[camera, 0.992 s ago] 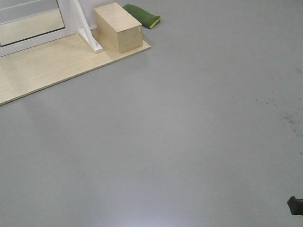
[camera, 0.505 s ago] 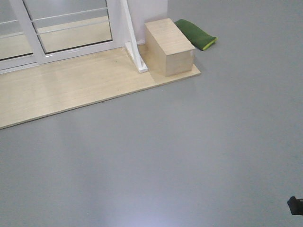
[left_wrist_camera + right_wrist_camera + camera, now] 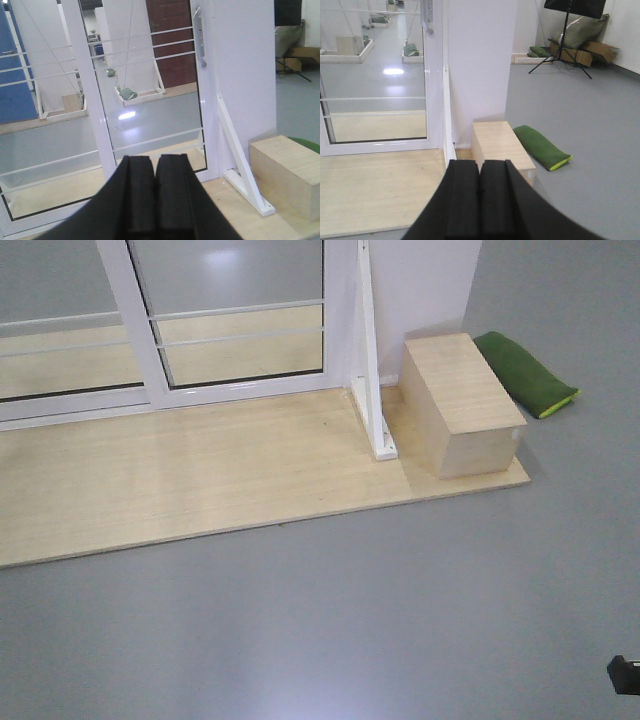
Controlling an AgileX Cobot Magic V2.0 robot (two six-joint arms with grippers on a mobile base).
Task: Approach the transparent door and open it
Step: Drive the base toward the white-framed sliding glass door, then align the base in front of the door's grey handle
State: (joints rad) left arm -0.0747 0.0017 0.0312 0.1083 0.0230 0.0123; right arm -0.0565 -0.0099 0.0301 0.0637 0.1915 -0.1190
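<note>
The transparent door (image 3: pixel 240 310) is the right-hand glass panel in a white frame, crossed by thin white bars, standing behind a wooden platform. In the left wrist view the door (image 3: pixel 150 100) carries a grey pull handle (image 3: pixel 201 42) on its right edge. The right wrist view shows the door (image 3: pixel 375 75) and the handle (image 3: pixel 427 15) at top left. My left gripper (image 3: pixel 155 160) is shut and empty, well short of the door. My right gripper (image 3: pixel 480 164) is also shut on nothing, short of the platform.
A similar glass panel (image 3: pixel 50 330) without a handle stands to the left. On the wooden platform (image 3: pixel 200 480) sit a white diagonal brace (image 3: pixel 372 390) and a wooden box (image 3: pixel 460 400). A green cushion (image 3: pixel 525 373) lies on the grey floor; a tripod (image 3: pixel 565 35) stands far right.
The front view has swung toward the door: platform, box and cushion slid right and down in the picture, and both glass panels now fill the top left of the view.
</note>
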